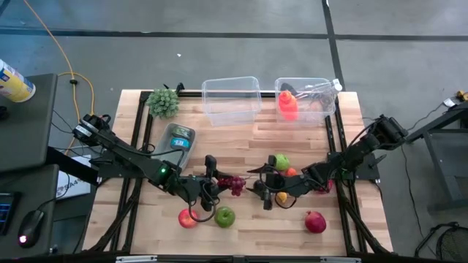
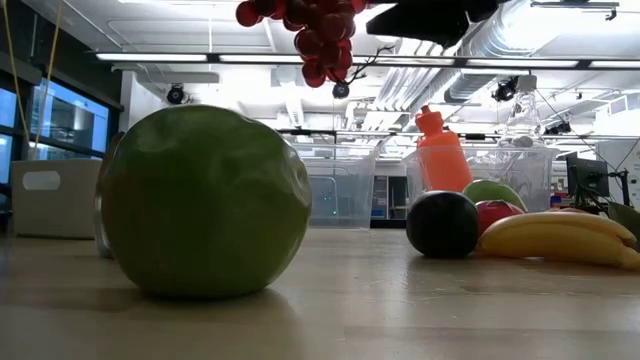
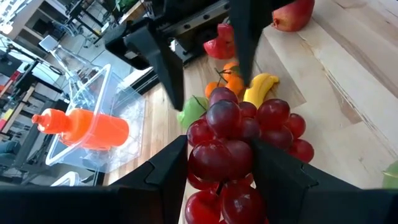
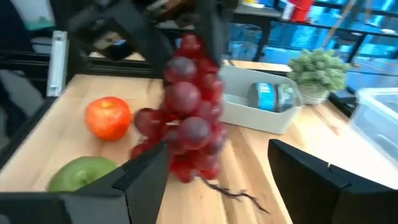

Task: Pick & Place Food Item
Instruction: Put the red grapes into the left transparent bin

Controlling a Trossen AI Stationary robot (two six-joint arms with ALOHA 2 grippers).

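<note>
A bunch of red grapes [image 1: 235, 184] hangs in the air over the middle of the table, between my two grippers. My left gripper [image 1: 213, 184] comes in from the table's left and is shut on the bunch [image 3: 224, 118]. My right gripper [image 1: 262, 191] faces it from the table's right and is open. Its two fingers [image 4: 146, 177] stand just to the right of the bunch. In the low view the grapes [image 2: 320, 40] hang well above the tabletop. My left gripper pinches the upper part of the grape bunch [image 3: 214, 155] between its two fingers [image 3: 168, 174]. They come nearly level from the table's left, slanting a little down. The bunch hangs below the fingers, clear of the table. Whether my right gripper touches the bunch, I cannot tell.
A green apple [image 1: 224, 216] and a red fruit [image 1: 188, 218] lie near the front edge, a dark red fruit [image 1: 315, 221] at front right. More fruit [image 1: 281, 161] lies under the right arm. Two clear bins [image 1: 232, 98], one with an orange bottle [image 1: 287, 104], stand at the back. A grey tray [image 1: 175, 139] sits at left.
</note>
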